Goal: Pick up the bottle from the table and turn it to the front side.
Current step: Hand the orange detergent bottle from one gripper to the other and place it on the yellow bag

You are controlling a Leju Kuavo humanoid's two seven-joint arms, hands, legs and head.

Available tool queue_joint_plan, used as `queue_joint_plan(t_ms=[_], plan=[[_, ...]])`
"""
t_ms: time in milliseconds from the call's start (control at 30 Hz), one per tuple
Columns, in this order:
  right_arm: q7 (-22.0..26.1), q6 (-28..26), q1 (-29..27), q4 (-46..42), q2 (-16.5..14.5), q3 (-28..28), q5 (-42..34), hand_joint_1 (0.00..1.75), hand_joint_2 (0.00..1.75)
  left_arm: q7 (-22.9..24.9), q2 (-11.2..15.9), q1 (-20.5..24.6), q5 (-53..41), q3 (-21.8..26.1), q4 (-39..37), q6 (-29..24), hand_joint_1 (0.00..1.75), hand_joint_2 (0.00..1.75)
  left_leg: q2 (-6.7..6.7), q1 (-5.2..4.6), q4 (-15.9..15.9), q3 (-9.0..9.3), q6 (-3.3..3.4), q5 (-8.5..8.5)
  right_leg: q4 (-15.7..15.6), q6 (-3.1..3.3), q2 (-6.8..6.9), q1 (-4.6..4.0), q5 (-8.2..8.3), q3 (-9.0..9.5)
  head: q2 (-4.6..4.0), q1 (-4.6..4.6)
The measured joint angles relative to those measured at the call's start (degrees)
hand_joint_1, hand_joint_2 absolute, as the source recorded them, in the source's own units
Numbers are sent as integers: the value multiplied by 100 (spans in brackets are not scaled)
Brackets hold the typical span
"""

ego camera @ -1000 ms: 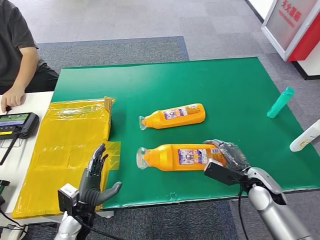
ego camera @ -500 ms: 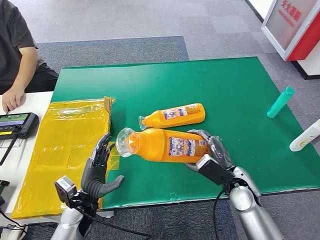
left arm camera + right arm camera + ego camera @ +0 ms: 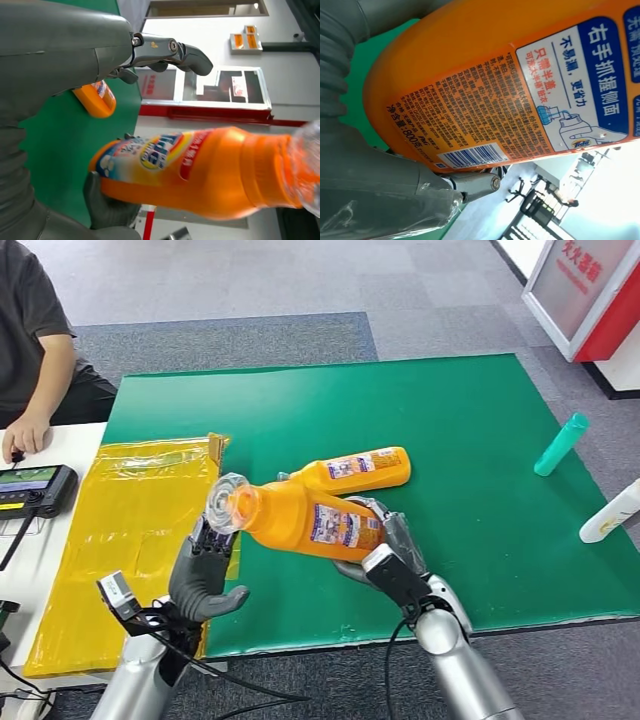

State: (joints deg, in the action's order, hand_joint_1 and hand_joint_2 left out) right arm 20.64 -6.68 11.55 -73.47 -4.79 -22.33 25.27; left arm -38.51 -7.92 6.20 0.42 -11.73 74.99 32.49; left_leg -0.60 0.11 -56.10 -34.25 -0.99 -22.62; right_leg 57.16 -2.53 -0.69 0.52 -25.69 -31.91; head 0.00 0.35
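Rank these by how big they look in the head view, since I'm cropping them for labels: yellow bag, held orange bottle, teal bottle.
1. yellow bag, by far the largest.
2. held orange bottle, gripped by the right hand; lifted nearer the camera, so it may look oversized.
3. teal bottle, the smallest, lying farther away.

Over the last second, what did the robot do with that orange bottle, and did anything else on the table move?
The right hand lifted the orange bottle off the green mat and carried it leftward, its clear cap now near the left hand, which rose slightly toward it, open. The second orange bottle, the teal bottle, the white bottle and the yellow bag stayed put.
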Motion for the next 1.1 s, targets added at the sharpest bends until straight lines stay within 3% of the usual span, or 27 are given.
queue_joint_plan(t_ms=[233, 933, 1000, 1100], plan=[[53, -213, 80, 486, -164, -139, 371, 175, 175, 10, 52, 126, 193, -218, -20, 301, 0, 175, 0, 1, 0, -1, -1, 0, 0, 1, 0, -1, -1, -4, 0, -1], [107, -304, 42, 713, -290, -545, 804, 175, 175, 13, 148, 161, 62, -329, -128, 239, 5, 175, 0, 0, 0, -4, 0, 0, 0, 1, 0, 0, -1, -6, 0, -2], [107, -297, 42, 697, -290, -545, 802, 175, 175, 8, 158, 161, 4, -341, -141, 209, 34, 175, 0, 0, 0, -4, 0, 0, 0, 1, 0, 0, -1, -6, 0, -2], [105, -292, 42, 625, -290, -541, 766, 175, 175, -15, 196, 179, -194, -419, -164, 169, 115, 175, 0, 0, 0, -5, 0, 0, 0, 1, 0, 0, -1, -6, 0, -1]])
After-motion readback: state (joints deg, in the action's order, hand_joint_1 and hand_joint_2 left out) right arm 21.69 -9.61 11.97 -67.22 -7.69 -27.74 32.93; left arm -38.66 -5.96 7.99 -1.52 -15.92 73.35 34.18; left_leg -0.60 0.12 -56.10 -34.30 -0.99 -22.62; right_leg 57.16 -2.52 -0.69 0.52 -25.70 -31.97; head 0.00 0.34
